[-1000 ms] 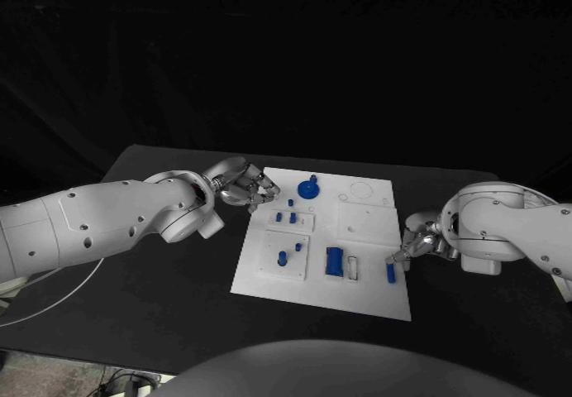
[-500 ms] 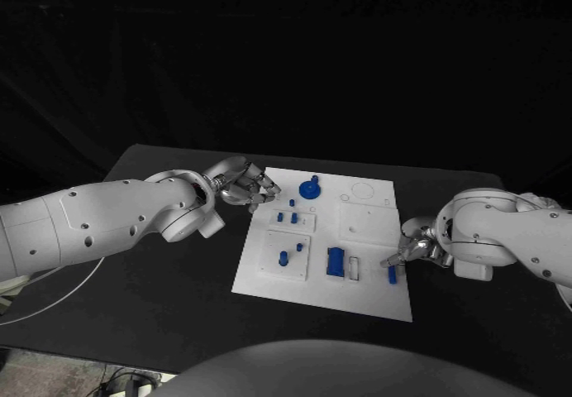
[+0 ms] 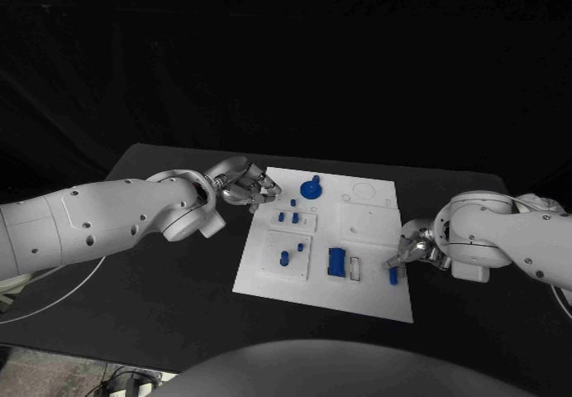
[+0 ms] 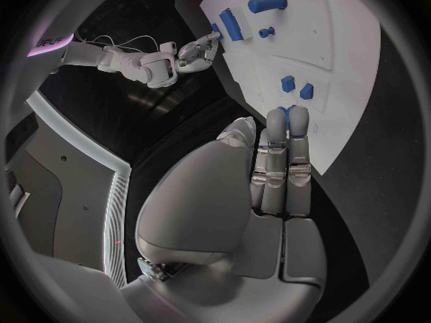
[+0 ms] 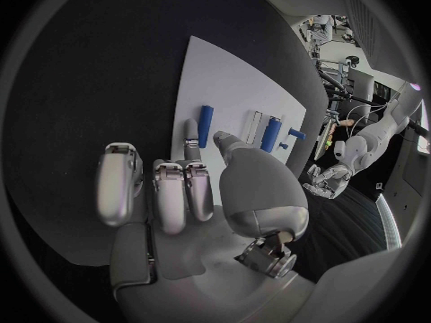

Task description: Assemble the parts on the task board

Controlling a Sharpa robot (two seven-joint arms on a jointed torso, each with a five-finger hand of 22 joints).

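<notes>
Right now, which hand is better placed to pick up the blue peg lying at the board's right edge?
The right hand. Its fingers already hover near the blue peg at the white board edge, not touching it. The left hand rests at the far left corner, across the board.

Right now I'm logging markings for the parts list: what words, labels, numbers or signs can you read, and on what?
None can be read.
Task board: plain white, with no print visible.
Blue parts: no markings visible.
Left hand and right hand: no legible lettering.
</notes>
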